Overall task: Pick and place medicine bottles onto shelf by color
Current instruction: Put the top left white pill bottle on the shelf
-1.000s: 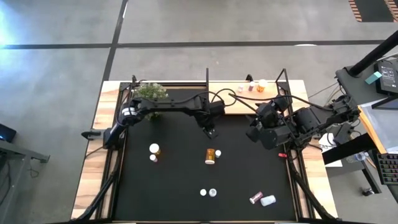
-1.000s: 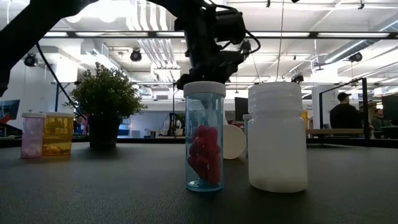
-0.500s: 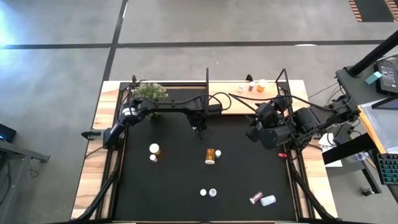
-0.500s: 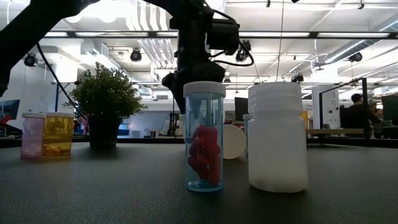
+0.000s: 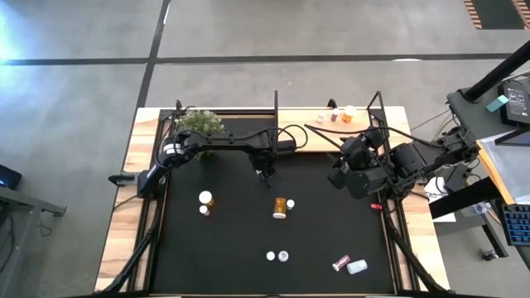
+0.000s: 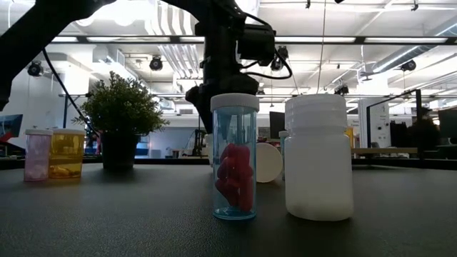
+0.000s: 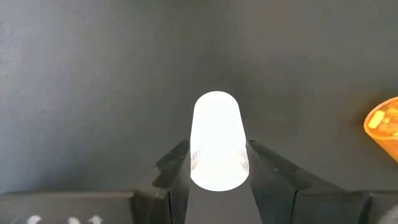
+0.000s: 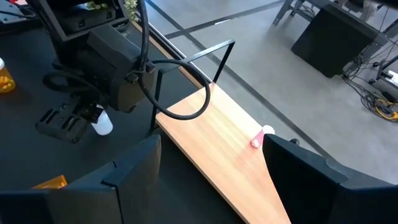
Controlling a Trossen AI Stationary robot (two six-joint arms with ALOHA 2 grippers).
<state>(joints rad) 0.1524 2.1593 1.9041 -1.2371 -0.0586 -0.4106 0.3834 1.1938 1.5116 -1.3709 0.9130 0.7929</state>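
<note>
Bottles were still scattered over the black surface [image 5: 232, 240], and one white bottle [image 7: 216, 142] was gripped between the fingers of the left gripper [image 5: 267, 172], as the left wrist view showed, with the jaws narrowed against its sides. Over the last second this gripper had been drawn back from a spot farther out over the surface toward the left and slightly nearer the shelf [image 5: 331, 136]; between the last two looks it had hardly shifted. The bottle appeared still to be at the surface, and an orange bottle [image 7: 384, 121] was seen at the edge of the same view, apart from it.

From this it was judged that the grip had been completed and the carry toward the shelf had yet to begin. Around the middle of the shelf, somewhat to the right, a few bottles [image 5: 341, 115] were already stood, pink, white and orange among them as far as could be told. Placement of the white one beside its like was judged the next need, with the black posts to be avoided.

The right gripper [image 8: 211, 180] was held with its jaws standing wide and nothing between them, waiting over the black surface in front of the shelf, unchanged throughout.

Left on the surface were an orange bottle lying on its side [image 5: 281, 207], several small white ones [image 5: 277, 257] and a maroon one [image 5: 340, 263]. A potted plant [image 5: 199, 124] was left beside the shelf's left end.
</note>
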